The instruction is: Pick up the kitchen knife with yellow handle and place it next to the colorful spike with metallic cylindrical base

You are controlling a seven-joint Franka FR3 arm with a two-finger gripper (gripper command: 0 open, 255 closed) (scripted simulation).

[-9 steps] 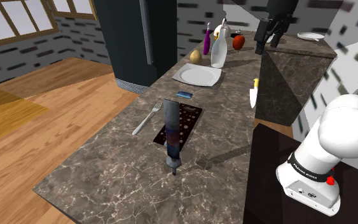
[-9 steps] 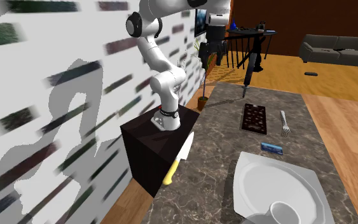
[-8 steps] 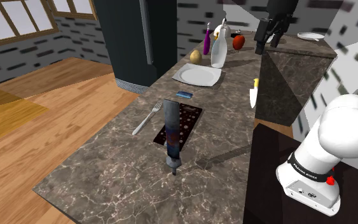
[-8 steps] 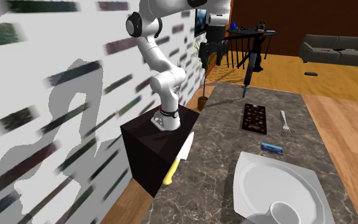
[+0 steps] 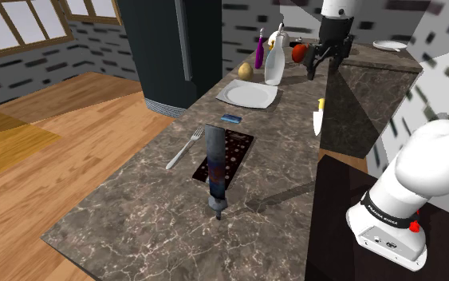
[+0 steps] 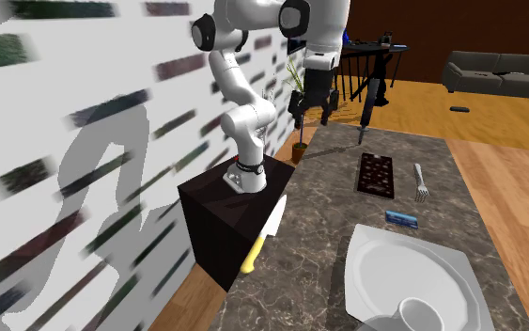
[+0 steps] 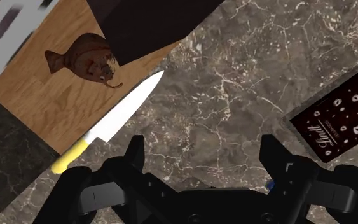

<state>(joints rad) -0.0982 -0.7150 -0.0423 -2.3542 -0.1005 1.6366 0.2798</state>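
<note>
Where the table [image 5: 135, 215] comes nearest in the shoulder view, a colourful spike [image 5: 216, 172] is seen standing close to the near end, its tip down on the marble, just in front of a dark chocolate box [image 5: 232, 148] that lies flat. A fork [image 5: 184, 148] is laid beside the box, toward the table's floor-side edge, and a small blue card [image 5: 231, 118] is found just past the box. At the opposite edge, close to the dark stand [image 5: 334, 207], the knife [image 5: 319, 117] is laid along the edge, well apart from the spike; its yellow handle is pointed toward the far end. A white plate [image 5: 247, 94] is set farther along. Above the table's far part the pincer [image 5: 324, 64] is held in the air with its fingers spread and nothing between them. In the wrist view the knife [image 7: 110, 121] is seen ahead of one finger [image 7: 135, 149], untouched. A white bottle [image 5: 275, 64] is stood near the far end.
</note>
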